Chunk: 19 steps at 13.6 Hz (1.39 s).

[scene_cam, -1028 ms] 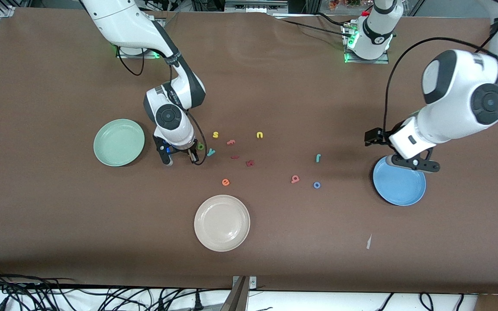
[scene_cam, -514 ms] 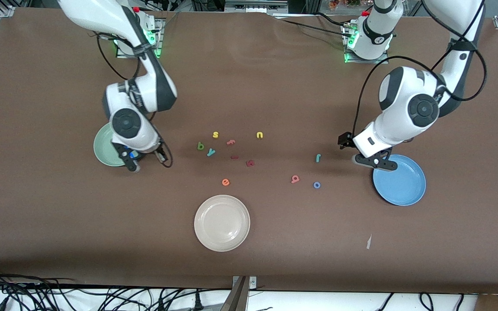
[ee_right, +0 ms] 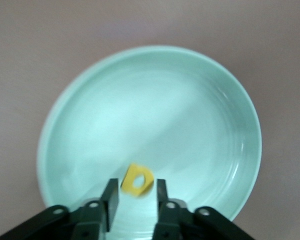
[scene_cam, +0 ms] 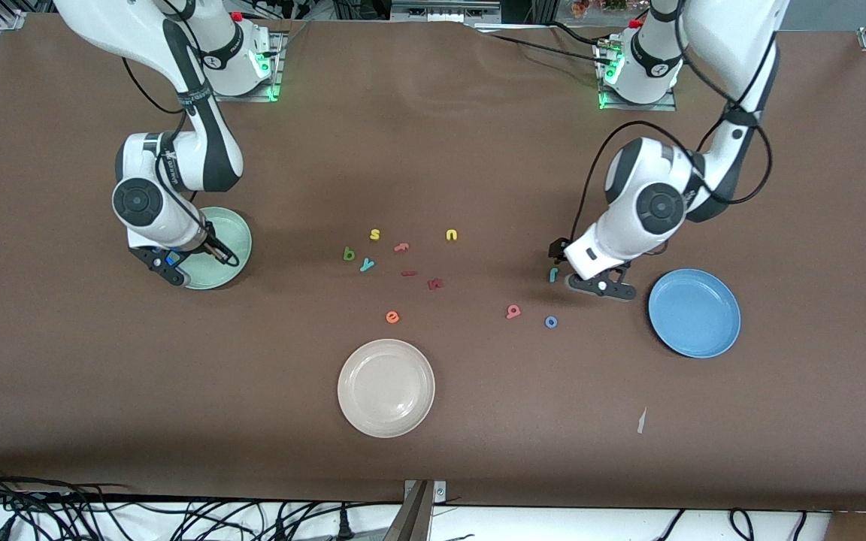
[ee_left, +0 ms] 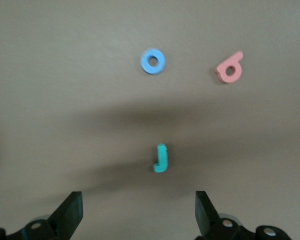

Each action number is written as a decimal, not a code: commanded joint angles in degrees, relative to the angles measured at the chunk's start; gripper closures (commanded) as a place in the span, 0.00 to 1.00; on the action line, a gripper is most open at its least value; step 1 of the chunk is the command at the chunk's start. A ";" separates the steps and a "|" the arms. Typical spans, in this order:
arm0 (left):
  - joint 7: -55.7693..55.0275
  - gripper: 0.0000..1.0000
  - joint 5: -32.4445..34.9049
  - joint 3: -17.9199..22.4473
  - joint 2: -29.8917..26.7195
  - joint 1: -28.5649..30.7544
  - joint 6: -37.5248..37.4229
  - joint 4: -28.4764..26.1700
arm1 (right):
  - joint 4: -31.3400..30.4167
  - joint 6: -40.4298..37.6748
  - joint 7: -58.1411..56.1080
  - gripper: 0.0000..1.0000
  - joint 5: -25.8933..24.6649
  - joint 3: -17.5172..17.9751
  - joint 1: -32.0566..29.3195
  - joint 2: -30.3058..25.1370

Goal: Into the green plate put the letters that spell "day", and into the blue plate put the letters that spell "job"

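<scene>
My right gripper (scene_cam: 192,263) hangs over the pale green plate (scene_cam: 231,225). In the right wrist view its jaws (ee_right: 135,197) stand slightly apart, open. The yellow bowl-and-stem letter (ee_right: 137,180) sits loose between them over the green plate (ee_right: 155,110), a thin gap on each side. My left gripper (scene_cam: 591,284) is wide open (ee_left: 137,220) low above the table, beside the teal "j" (scene_cam: 553,274) (ee_left: 161,158). The blue "o" (scene_cam: 551,321) (ee_left: 153,61) and the salmon-pink letter (scene_cam: 513,311) (ee_left: 229,68) lie nearer the front camera. The dark green letter (scene_cam: 349,255) and the teal "y" (scene_cam: 366,264) lie mid-table. The blue plate (scene_cam: 694,312) holds nothing.
A cream-white plate (scene_cam: 386,387) sits nearest the front camera. A yellow "s" (scene_cam: 375,234), a yellow "u" (scene_cam: 452,235), an orange "e" (scene_cam: 392,317) and red pieces (scene_cam: 435,283) lie scattered mid-table. A small white scrap (scene_cam: 641,421) lies near the front edge.
My right arm has carried the yellow letter from the letter cluster to over the green plate, and its jaws have parted. My left arm has swung from over the blue plate to beside the "j".
</scene>
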 commanded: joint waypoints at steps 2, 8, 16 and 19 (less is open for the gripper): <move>-0.55 0.02 -0.38 0.52 2.95 -1.13 0.86 0.41 | 0.12 -2.13 -0.96 0.00 0.61 0.21 0.53 -3.14; -1.16 0.06 -0.47 0.52 6.03 -3.06 6.05 0.76 | 18.67 -20.44 -4.63 0.00 10.81 7.04 1.58 3.26; -2.04 0.30 -0.38 0.52 7.70 -3.15 8.15 1.02 | 18.94 -7.62 -3.77 0.15 11.60 16.37 2.81 7.57; -2.13 0.32 -0.46 0.52 8.23 -3.15 9.30 1.11 | 18.94 -2.60 -0.43 0.32 11.60 16.47 5.45 10.12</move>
